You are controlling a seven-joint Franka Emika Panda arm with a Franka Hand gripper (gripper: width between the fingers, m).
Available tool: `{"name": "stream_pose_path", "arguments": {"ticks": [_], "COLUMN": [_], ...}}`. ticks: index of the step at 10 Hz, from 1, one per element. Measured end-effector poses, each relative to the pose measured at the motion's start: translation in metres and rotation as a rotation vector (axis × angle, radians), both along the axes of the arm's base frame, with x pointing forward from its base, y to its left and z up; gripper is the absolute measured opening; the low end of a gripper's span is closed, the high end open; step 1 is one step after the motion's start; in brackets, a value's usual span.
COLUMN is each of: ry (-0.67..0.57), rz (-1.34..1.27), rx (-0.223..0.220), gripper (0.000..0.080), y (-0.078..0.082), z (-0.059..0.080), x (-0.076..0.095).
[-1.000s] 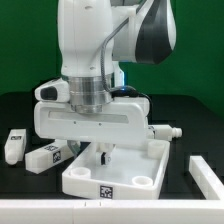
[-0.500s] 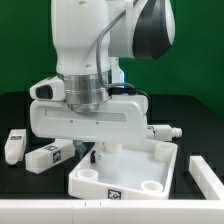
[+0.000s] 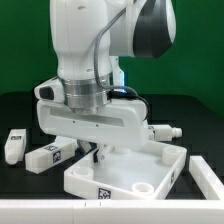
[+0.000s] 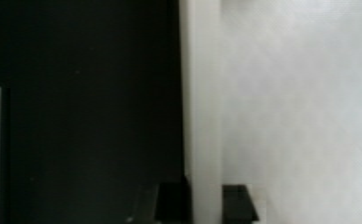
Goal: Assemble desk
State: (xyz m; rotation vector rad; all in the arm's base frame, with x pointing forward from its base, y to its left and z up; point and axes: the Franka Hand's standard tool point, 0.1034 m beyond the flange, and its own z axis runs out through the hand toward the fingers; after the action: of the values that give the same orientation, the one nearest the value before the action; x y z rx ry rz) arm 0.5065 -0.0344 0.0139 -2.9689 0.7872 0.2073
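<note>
I see the desk top (image 3: 128, 168), a white rectangular tray with a raised rim, lying open side up in the middle of the black table (image 3: 20, 112), with a black-and-white tag (image 3: 100, 192) on its front wall and a round socket (image 3: 143, 187) in the near corner toward the exterior view's right. Off to the exterior view's left, two white leg blocks lie apart from it, one at the far edge (image 3: 14, 146) and one nearer the tray showing a tag (image 3: 50, 153). On the exterior view's right, another leg (image 3: 164, 131) lies just behind the tray's far corner, and a fourth white block (image 3: 207, 176) is cut off by the frame edge.
</note>
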Motion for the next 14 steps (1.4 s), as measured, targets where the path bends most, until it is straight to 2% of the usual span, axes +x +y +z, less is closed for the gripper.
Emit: {"name": "stream_pose_path", "arguments": {"ticks": [3,5,7,9,11,12,13,14], "ry": [0.044,0.072,0.074,0.088,0.113,0.122,0.117,0.116], "rz": [-0.198,-0.433,-0.604,-0.761,-1.027,-1.086,-1.05,-1.037], "rx": [-0.024,-0.055,-0.063,-0.05,-0.073,-0.09,-0.094,-0.095], "gripper": [0.0052,0.0062,0.0064,0.0064,0.0064,0.0064,0.0065,0.0065], "y": [0.006,0.002,0.007,0.01,0.036,0.051,0.063,0.068], "z": [-0.002,-0.004,-0.005,-0.003,0.002,0.0,0.0,0.0], "x": [-0.009,-0.019,-0.018,-0.012,0.006,0.009,0.01,0.01]}}
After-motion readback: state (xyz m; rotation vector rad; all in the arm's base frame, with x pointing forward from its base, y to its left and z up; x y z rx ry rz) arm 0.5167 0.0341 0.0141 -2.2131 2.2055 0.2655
